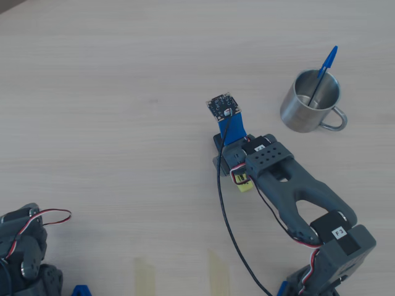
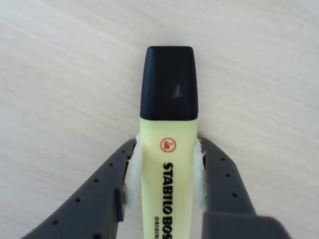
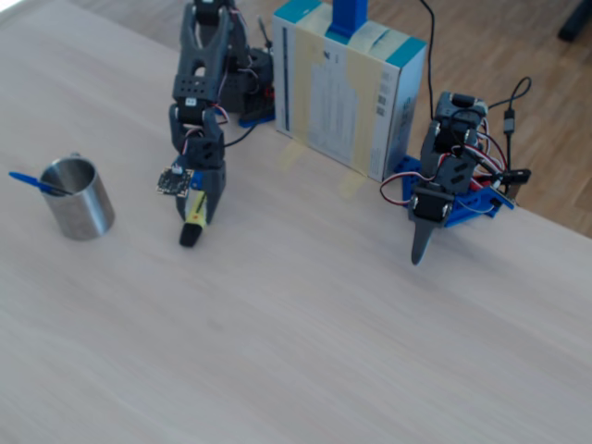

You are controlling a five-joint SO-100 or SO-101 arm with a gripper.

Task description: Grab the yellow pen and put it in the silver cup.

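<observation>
The yellow pen [image 2: 167, 179], a chunky highlighter with a black cap, fills the wrist view, and my gripper [image 2: 167, 149] is shut on its barrel with white pads pressed to both sides. In the overhead view only its yellow tail [image 1: 245, 184] shows under the wrist; the gripper [image 1: 223, 143] is partly hidden by the wrist. In the fixed view the pen [image 3: 193, 222] slants down from the gripper [image 3: 200, 205], cap close to the table. The silver cup [image 1: 302, 118] [image 3: 85, 211] stands apart, up and right of the gripper in the overhead view.
A thin blue pen [image 1: 325, 68] [image 3: 28, 179] leans inside the cup. A second arm [image 3: 444, 185] [image 1: 24, 246] rests folded near the table edge. A white and blue box [image 3: 342, 92] stands behind the arm. Tape strips [image 1: 144, 274] lie near the front edge.
</observation>
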